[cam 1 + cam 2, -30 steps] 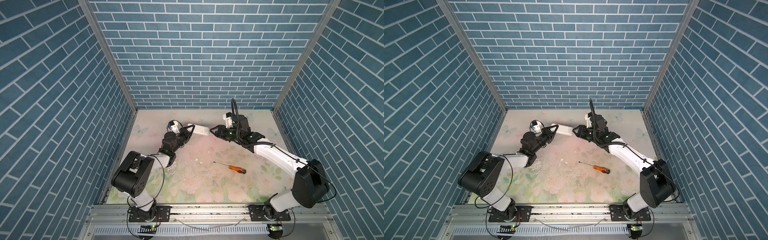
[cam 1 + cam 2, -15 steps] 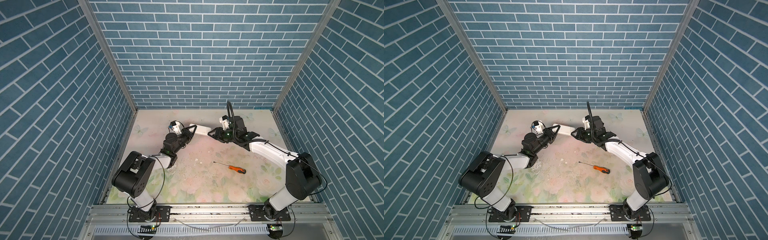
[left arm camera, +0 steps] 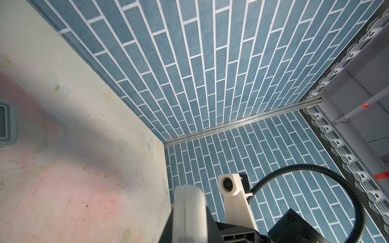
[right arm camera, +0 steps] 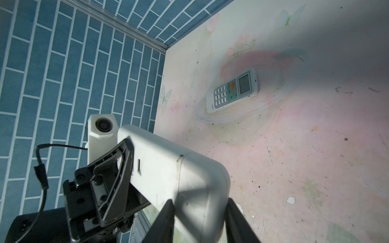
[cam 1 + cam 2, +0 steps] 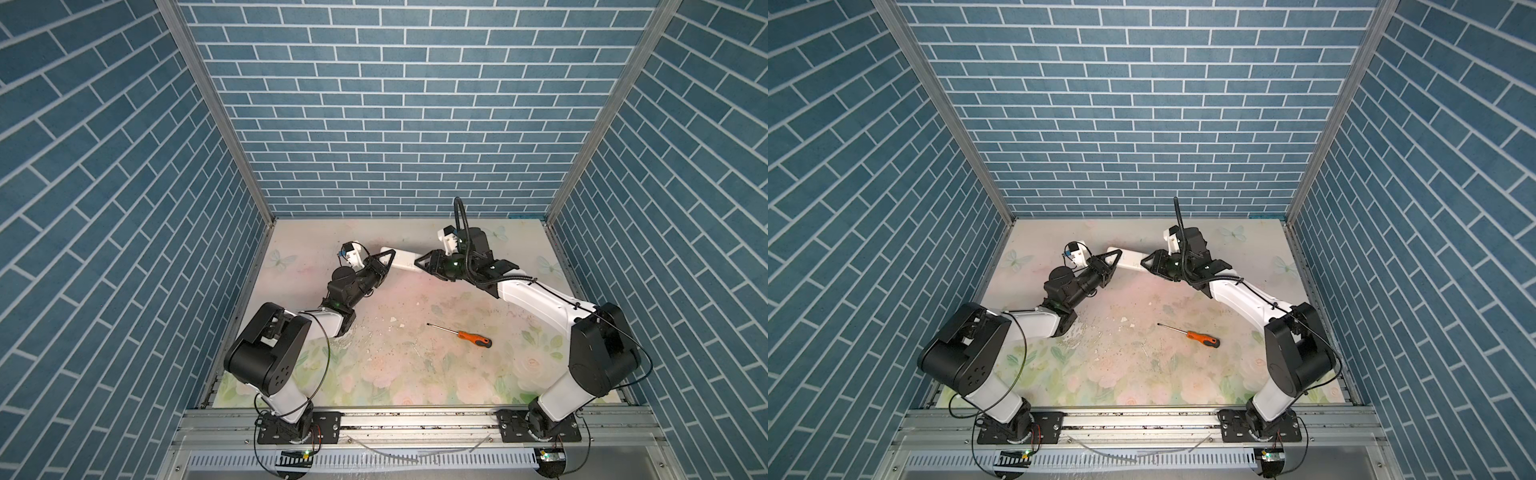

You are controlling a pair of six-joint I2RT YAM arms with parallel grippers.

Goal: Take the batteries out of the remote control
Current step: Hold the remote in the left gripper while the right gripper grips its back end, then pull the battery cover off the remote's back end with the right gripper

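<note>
A white remote control (image 5: 405,261) (image 5: 1130,258) hangs level above the back of the table, held at both ends. My left gripper (image 5: 384,259) (image 5: 1112,259) is shut on its left end; in the left wrist view the remote control (image 3: 189,210) runs out edge-on from that gripper (image 3: 189,231). My right gripper (image 5: 424,264) (image 5: 1148,262) has its fingers against both sides of the right end. The right wrist view shows the remote control's plain back (image 4: 168,168) between that gripper's (image 4: 200,221) fingers. The batteries are hidden.
A second remote (image 4: 233,90) with buttons and a screen lies face up on the table beneath the held remote control, seen in the right wrist view. An orange-handled screwdriver (image 5: 469,336) (image 5: 1198,337) lies right of the table's middle. Blue brick walls enclose the table on three sides.
My right gripper has moved left onto the remote control's free end and its jaws have narrowed around it. The left gripper kept its grip.
</note>
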